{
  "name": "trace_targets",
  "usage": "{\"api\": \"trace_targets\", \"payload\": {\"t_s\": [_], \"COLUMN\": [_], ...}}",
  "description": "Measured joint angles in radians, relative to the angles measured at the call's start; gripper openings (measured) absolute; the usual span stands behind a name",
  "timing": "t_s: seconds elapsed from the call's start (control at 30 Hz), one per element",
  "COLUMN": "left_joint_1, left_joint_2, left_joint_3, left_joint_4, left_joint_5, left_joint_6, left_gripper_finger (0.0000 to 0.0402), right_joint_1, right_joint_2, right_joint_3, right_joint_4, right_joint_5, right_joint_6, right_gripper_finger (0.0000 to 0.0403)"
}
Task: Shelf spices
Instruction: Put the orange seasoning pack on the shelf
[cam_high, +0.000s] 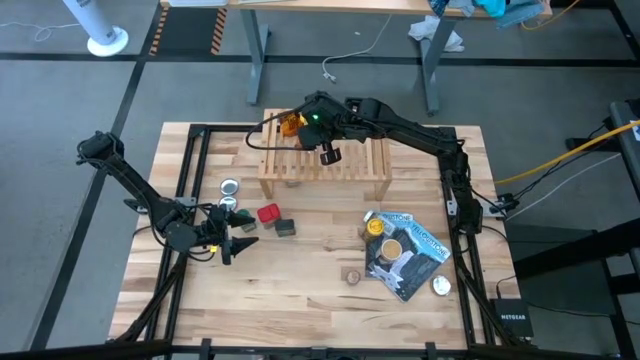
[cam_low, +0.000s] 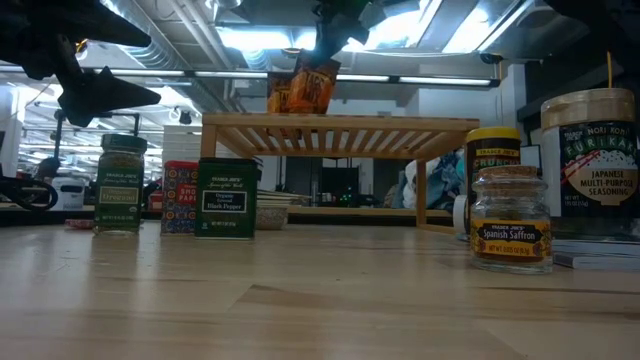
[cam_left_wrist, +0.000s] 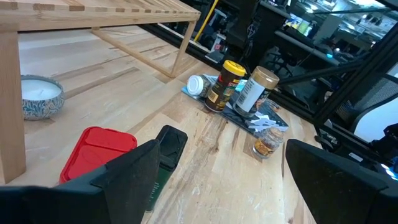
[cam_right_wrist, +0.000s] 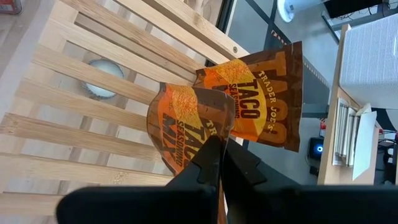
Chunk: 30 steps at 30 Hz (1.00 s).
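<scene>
Orange crinkly taco-seasoning packet (cam_right_wrist: 180, 127) looks light and floppy; right gripper (cam_right_wrist: 219, 158) pinches its edge above the light-wood slatted shelf (cam_high: 300, 165); left gripper (cam_high: 232, 243) gapes empty.

The shelf (cam_high: 325, 160) stood at the table's (cam_high: 300, 300) far middle, with the taco seasoning packets (cam_high: 291, 124) above its far-left corner and a candle tin (cam_right_wrist: 104, 79) beneath its slats. Before the shelf's left end lay a square tin (cam_high: 268, 213), a pepper tin (cam_high: 287, 227) and a jar (cam_high: 229, 204). Right of these, jars (cam_high: 390, 248) stood on magazines.
</scene>
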Motion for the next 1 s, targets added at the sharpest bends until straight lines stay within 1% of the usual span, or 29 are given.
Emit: {"api": "trace_targets", "payload": {"t_s": [0.2,0.47,0.67,0.83,1.0], "left_joint_1": [0.0,0.0,-0.004,-0.004,-0.004], "left_joint_2": [0.0,0.0,0.0,0.0,0.0], "left_joint_3": [0.0,0.0,0.0,0.0,0.0], "left_joint_4": [0.001,0.001,0.001,0.001,0.001], "left_joint_5": [0.0,0.0,0.003,0.003,0.003], "left_joint_6": [0.0,0.0,-0.072,-0.079,-0.079], "left_gripper_finger": [0.034,0.034,0.034,0.034,0.034], "right_joint_1": [0.0,0.0,0.0,0.0,0.0], "right_joint_2": [0.0,0.0,0.0,0.0,0.0], "right_joint_3": [0.0,0.0,0.0,0.0,0.0], "right_joint_4": [0.0,0.0,0.0,0.0,0.023], "right_joint_5": [0.025,0.027,0.025,0.024,-0.003], "right_joint_6": [0.0,0.0,0.0,0.0,0.0], "right_gripper_finger": [0.0015,0.0015,0.0015,0.0015,0.0015]}}
